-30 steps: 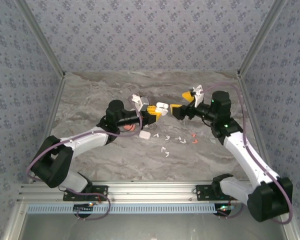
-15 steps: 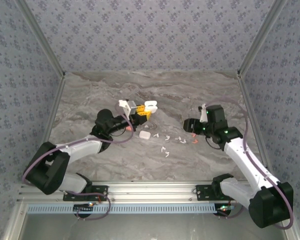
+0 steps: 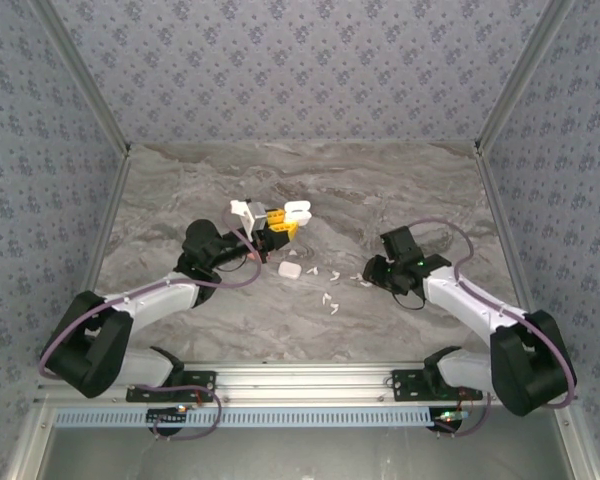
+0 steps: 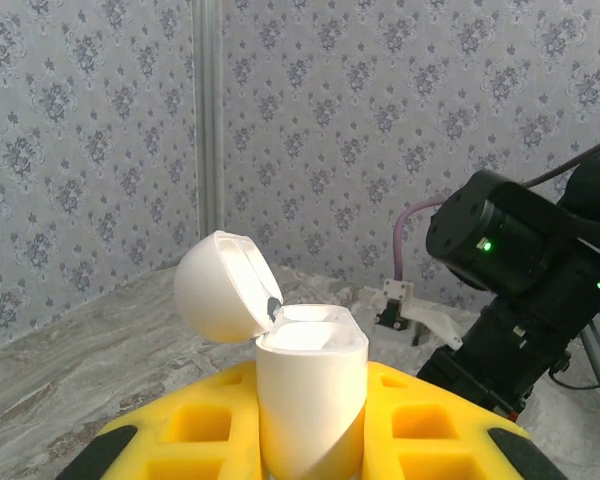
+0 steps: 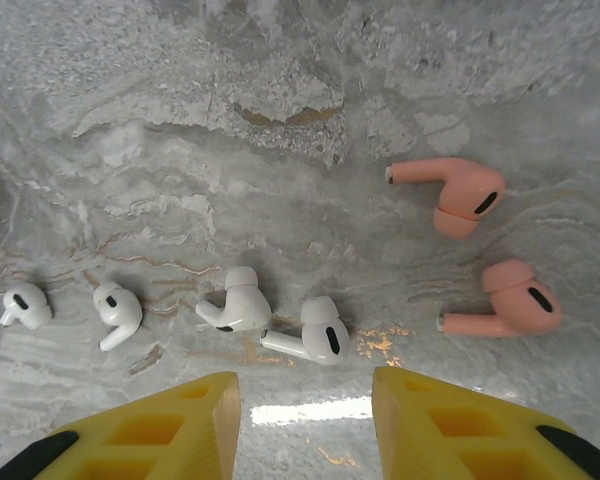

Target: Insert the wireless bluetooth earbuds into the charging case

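My left gripper (image 4: 310, 440) is shut on a white charging case (image 4: 310, 385), which stands upright between the yellow fingers (image 4: 195, 435) with its lid (image 4: 218, 288) flipped open. From above, that case (image 3: 298, 212) is held over the table's middle. My right gripper (image 5: 305, 420) hovers low over the marble, open, with nothing between its yellow fingers (image 5: 450, 420). Just ahead of it lie white earbuds (image 5: 315, 338) (image 5: 238, 305), with two more white ones (image 5: 115, 312) to the left. Two pink earbuds (image 5: 458, 192) (image 5: 505, 302) lie to the right.
A second white case (image 3: 289, 269) lies shut on the marble table (image 3: 180, 190) near the left arm. More white earbuds (image 3: 329, 300) are scattered between the arms. The right arm (image 4: 520, 260) faces the left wrist camera. Patterned walls enclose three sides.
The right arm dropped from its raised pose near the case down to the earbuds, and its jaws narrowed. The left gripper drew back to the left with the open case.
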Available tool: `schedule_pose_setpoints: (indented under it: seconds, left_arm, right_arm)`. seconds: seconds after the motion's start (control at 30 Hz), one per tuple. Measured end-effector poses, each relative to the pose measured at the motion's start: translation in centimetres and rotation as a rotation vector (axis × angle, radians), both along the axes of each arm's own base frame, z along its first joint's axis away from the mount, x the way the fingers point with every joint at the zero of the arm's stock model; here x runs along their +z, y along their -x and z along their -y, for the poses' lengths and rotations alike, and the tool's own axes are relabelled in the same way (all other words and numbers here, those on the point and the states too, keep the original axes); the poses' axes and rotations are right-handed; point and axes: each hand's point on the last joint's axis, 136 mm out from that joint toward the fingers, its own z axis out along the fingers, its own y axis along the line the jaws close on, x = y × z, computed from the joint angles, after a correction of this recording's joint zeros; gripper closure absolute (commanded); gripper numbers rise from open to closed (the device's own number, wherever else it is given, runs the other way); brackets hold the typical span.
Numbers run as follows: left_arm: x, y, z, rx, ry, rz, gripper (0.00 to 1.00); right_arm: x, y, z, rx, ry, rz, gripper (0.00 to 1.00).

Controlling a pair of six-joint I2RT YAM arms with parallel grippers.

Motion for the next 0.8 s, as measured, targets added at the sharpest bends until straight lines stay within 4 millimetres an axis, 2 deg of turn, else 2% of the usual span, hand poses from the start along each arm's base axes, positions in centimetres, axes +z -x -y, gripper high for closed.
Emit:
schedule_pose_setpoints:
  seconds: [0.3, 0.8]
  left_arm:
    - [-0.2, 0.4, 0.0, -0.018, -0.015, -0.017, 1.0]
    - [-0.4, 0.6, -0.2, -0.013, -0.036, -0.024, 1.0]
  right_arm:
    - [-2.3, -0.3, -0.6, -0.032, 0.011, -0.054, 0.65]
    - [-3.8, -0.4, -0.5, -0.042, 0.037, -0.082, 0.68]
